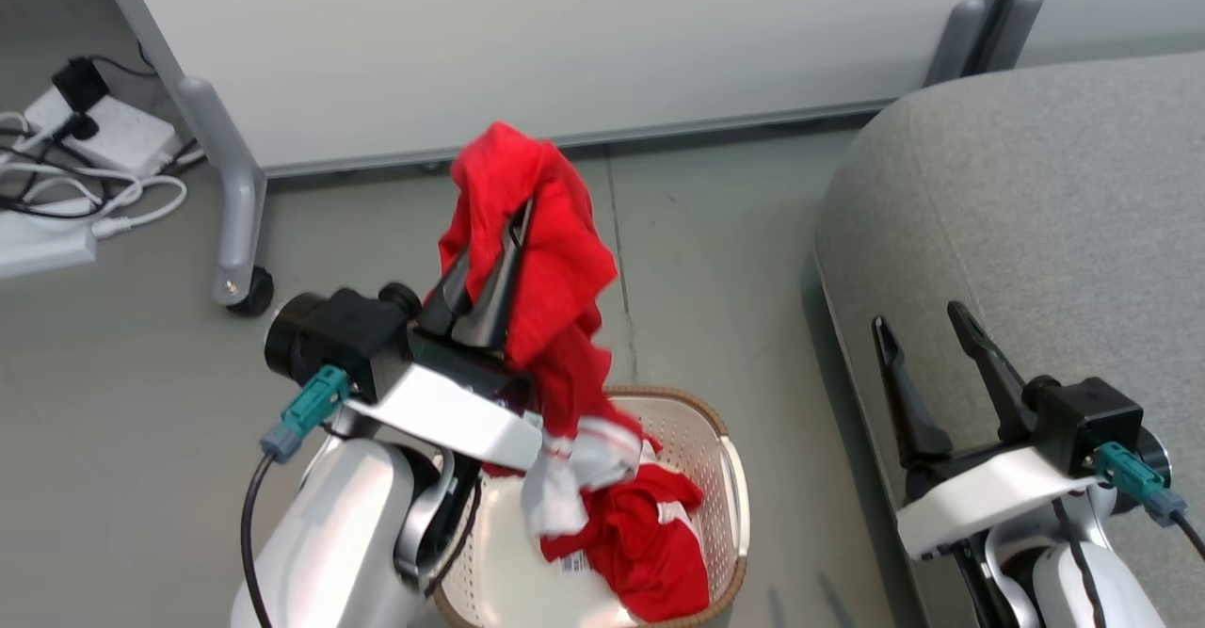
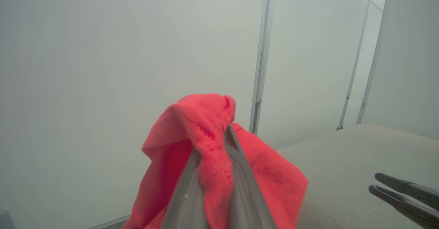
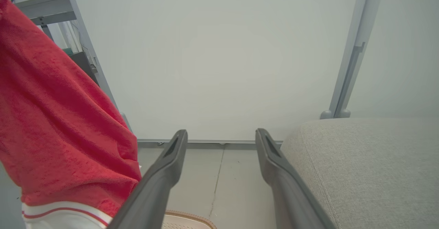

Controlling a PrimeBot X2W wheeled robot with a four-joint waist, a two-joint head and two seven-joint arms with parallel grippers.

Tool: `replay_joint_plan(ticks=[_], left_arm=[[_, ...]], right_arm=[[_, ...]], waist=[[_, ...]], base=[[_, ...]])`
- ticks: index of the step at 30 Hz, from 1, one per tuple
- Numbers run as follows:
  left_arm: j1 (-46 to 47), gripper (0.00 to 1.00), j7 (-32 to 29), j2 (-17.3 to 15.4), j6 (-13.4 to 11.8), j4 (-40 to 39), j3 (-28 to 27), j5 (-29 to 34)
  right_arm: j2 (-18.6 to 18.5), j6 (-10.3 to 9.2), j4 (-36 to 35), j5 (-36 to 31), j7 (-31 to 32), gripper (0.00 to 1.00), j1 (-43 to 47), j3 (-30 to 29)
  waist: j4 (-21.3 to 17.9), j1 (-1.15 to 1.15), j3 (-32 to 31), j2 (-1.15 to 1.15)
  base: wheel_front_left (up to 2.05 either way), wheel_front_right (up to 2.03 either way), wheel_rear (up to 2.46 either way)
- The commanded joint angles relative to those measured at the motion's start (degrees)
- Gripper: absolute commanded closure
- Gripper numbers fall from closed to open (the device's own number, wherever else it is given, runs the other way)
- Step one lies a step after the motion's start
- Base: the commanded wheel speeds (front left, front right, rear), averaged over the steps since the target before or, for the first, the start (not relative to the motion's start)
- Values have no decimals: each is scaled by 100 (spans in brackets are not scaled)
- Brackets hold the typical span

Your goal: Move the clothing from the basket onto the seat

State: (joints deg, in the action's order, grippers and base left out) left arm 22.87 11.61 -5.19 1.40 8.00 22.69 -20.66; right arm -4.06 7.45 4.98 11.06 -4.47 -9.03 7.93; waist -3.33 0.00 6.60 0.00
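1. The left gripper [image 1: 499, 233] (its pale forearm fills the lower left of the head view) is clenched on a red garment [image 1: 555, 270], with fabric bunched between and over both dark fingers.
2. That garment is held up above the basket [image 1: 732, 463]. Its white-striped lower end hangs down into the basket.
3. The rest of the clothing [image 1: 650, 543] lies crumpled inside the basket: red folds, with a white piece [image 1: 555, 501] on their right side.
4. The basket stands on the grey floor [image 1: 715, 261], near the seat [image 1: 1036, 214], with a strip of floor between them.
5. The right gripper [image 1: 918, 315] hovers at the seat's rounded edge, its jaws spread wide and grasping nothing.
6. A white panel [image 1: 565, 35] on a castor frame stands behind, and cables [image 1: 113, 204] lie at the upper left.
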Motion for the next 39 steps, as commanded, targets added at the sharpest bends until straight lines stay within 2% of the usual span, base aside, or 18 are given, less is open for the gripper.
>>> replay_joint_plan(ticks=[1, 7, 12, 23, 39], left_arm=[[-163, 100, -33, -67, -56, -177, 16, -2], [-697, 100, -248, -187, -242, -798, 98, 29], [-1016, 100, -344, -258, -291, -1060, 139, -53], [-1215, 100, -455, -407, -317, -1218, 184, -58], [-1158, 100, -388, -425, -338, -1143, 229, -123]], right_arm=[[-24, 7, -39, 20, 51, 0, 131, -24], [7, 7, -235, 1, 229, 0, 441, -31], [38, 8, -385, 18, 337, 0, 689, -97], [86, 7, -568, 18, 495, 0, 961, -194], [102, 7, -720, 20, 548, 0, 868, -35]], waist=[[9, 0, -202, 0], [-8, 0, -531, 0], [14, 0, -729, 0], [56, 0, -839, 0], [123, 0, -855, 0]], base=[[0, 0, 0], [0, 0, 0], [0, 0, 0], [0, 0, 0], [0, 0, 0]])
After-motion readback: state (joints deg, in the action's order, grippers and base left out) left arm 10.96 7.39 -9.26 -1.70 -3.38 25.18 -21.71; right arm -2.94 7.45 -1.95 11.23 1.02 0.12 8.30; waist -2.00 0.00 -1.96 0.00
